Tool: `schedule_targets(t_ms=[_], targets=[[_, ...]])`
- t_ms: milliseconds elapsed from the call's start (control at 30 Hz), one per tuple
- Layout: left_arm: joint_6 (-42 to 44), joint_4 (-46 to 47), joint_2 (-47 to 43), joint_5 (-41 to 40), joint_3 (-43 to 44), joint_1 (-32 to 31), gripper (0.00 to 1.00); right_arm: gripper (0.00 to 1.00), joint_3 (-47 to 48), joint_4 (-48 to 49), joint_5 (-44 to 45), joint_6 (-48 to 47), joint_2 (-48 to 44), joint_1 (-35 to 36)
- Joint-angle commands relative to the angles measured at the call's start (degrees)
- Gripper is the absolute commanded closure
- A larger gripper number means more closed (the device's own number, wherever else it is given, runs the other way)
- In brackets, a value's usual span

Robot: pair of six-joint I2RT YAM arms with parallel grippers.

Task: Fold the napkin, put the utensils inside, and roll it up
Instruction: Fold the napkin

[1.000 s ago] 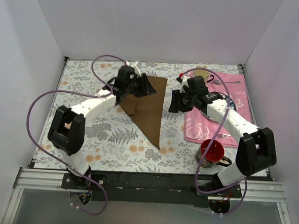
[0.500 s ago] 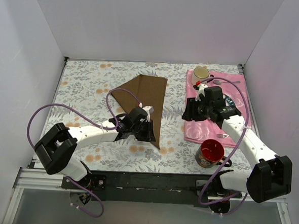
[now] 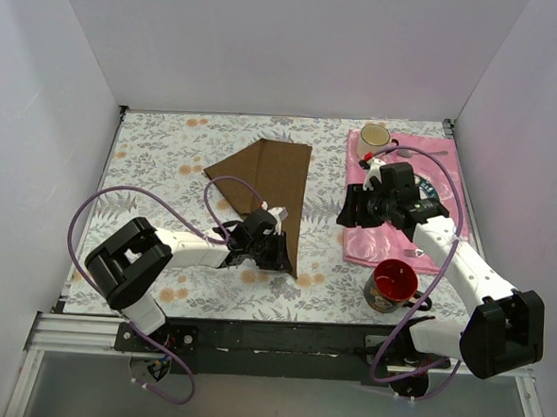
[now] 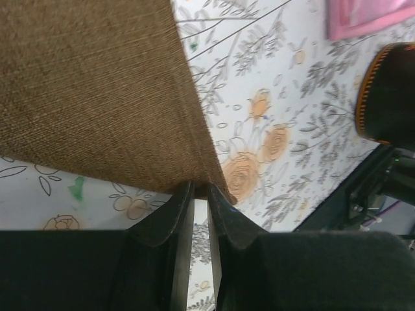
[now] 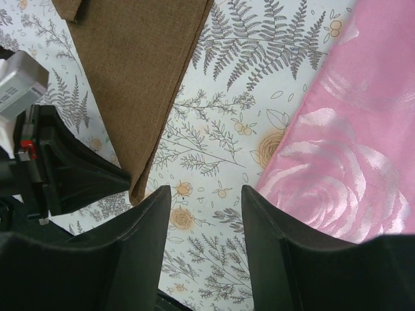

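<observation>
— White walls (image 3: 269,47) on three sides. What do we list from the overhead view?

— Item one: floral tabletop (image 3: 159,154). Item two: napkin (image 3: 269,175), brown, folded to a long triangle. It lies flat at mid-tabletop with its narrow tip toward the arms' bases. Item three: left claw (image 3: 278,253), low at that tip. Item four: right claw (image 3: 352,211), above the left border of the pink placemat (image 3: 371,238). We also log a red mug (image 3: 395,281) just beside the placemat's near edge. A pale cup (image 3: 374,136) sits at its far left corner.

— And the left wrist view?

— Napkin (image 4: 91,91) fills the upper left, its weave plain to see. Left claw (image 4: 199,189): fingers (image 4: 170,223) clenched to a thin slit, pinching the napkin's edge just beside the tip. Red mug (image 4: 389,91) at the right margin, placemat (image 4: 369,16) corner at top right.

— Right wrist view?

— Right claw (image 5: 206,194): released, fingers (image 5: 279,246) well apart. Nothing lies between them, and we see only floral tabletop (image 5: 214,142) below. Napkin (image 5: 130,65) at upper left, placemat (image 5: 350,149) at right. We note the left claw (image 5: 120,180) at the napkin's tip, on the left side.
</observation>
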Motion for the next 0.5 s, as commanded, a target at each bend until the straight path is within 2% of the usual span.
schedule_targets(t_ms=[0, 100, 133, 233, 333, 467], targets=[[0.29, 3.71, 1.92, 0.44, -1.99, -0.64, 0.87, 0.44, -0.97, 1.84, -1.51, 0.27, -0.8, -0.05], [2.83, 0.65, 1.48, -3.77, -1.03, -2.3, 0.87, 0.44, -1.24, 2.28, -2.3, 0.28, -0.36, -0.14], [5.1, -3.02, 0.87, -7.7, -0.41, -3.01, 0.87, 0.44, -1.24, 2.28, -2.48, 0.28, -0.1, -0.14], [7.75, -8.57, -3.08, -11.25, 1.87, -4.5, 0.84, 0.44, -1.24, 2.37, -2.65, 0.28, -0.01, -0.05], [8.9, -12.18, -6.69, -12.49, 3.9, -5.64, 0.76, 0.44, -1.06, 2.29, -2.57, -0.16, 0.08, -0.14], [10.57, -14.48, -7.05, -14.6, 4.87, -7.4, 0.65, 0.43, -0.27, 1.67, -2.13, -0.6, -0.01, -0.14]])
